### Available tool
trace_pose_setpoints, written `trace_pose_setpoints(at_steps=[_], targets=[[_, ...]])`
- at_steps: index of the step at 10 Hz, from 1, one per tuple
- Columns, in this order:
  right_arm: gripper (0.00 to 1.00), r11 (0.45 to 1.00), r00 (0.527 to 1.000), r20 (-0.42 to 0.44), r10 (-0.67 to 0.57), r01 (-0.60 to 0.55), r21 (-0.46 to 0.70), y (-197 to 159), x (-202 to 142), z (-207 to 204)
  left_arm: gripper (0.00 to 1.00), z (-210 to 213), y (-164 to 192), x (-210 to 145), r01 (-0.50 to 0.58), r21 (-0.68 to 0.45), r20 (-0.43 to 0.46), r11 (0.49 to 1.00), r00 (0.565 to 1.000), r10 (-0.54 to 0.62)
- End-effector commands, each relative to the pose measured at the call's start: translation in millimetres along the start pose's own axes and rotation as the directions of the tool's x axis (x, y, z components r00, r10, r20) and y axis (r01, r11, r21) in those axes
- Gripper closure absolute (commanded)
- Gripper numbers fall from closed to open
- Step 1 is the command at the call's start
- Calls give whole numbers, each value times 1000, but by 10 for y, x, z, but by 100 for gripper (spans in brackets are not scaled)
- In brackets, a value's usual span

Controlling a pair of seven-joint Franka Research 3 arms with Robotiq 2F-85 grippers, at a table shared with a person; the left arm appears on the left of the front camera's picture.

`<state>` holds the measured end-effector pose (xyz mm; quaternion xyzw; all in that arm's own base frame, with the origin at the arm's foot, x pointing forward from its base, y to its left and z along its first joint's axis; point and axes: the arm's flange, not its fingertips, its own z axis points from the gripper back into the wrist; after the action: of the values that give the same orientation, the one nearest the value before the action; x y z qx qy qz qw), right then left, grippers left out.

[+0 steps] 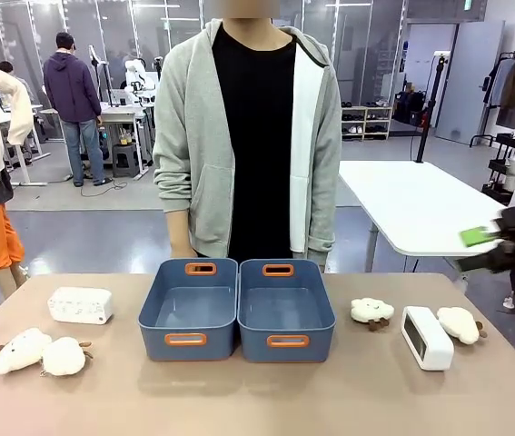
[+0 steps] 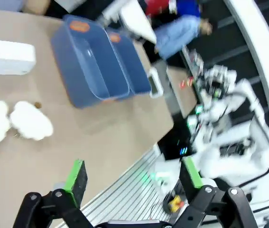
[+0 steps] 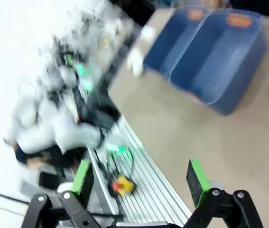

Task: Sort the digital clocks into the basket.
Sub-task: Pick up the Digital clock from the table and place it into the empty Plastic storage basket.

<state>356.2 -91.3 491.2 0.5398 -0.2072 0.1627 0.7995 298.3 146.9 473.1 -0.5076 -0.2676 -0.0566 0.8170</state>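
Worktop [image 1: 257,400]: matte tan, smooth.

Centre: left basket [image 1: 212,343] and right basket [image 1: 316,343] stand side by side with their walls touching. Both are blue moulded plastic, rectangular with rounded corners, and have orange-rimmed handle slots at the ends. Both are empty (bare floors plain in the front view).

Left clock [image 1: 80,305]: white hard-plastic block with rounded corners. It lies on the worktop to the left of the left basket, apart from it.

Right clock [image 1: 427,338]: same white shell, with a dark screen face turned toward the baskets. It stands on the worktop to the right of the right basket. Neither clock is in a basket.

Plush sheep [image 1: 21,351]: fluffy and white, touching a second one at the near left. Two more flank the right clock, one on each side.

A person [image 1: 248,136] in a grey hoodie stands behind the baskets.

Left gripper [image 2: 133,175]: jaws spread wide, nothing between the green pads, touching nothing, hanging off the worktop's near edge.

Right gripper [image 3: 140,176]: likewise released and empty, clear of the worktop.
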Motion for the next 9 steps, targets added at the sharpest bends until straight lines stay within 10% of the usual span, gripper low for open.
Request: trace_pose_setpoints(at_steps=[1, 5, 9], targets=[[0, 1000, 982, 189, -18, 16, 9, -130, -332, 431, 0, 519, 225, -504, -94, -19, 234, 995, 967, 96], [0, 992, 936, 347, -60, 93, -81, -178, -681, 1013, 0, 910, 373, -920, -155, 62, 401, 986, 909, 117], [0, 991, 940, 329, -91, 117, -62, -206, -758, 1138, 0, 1391, 462, -793, -178, 50, 398, 983, 906, 144]])
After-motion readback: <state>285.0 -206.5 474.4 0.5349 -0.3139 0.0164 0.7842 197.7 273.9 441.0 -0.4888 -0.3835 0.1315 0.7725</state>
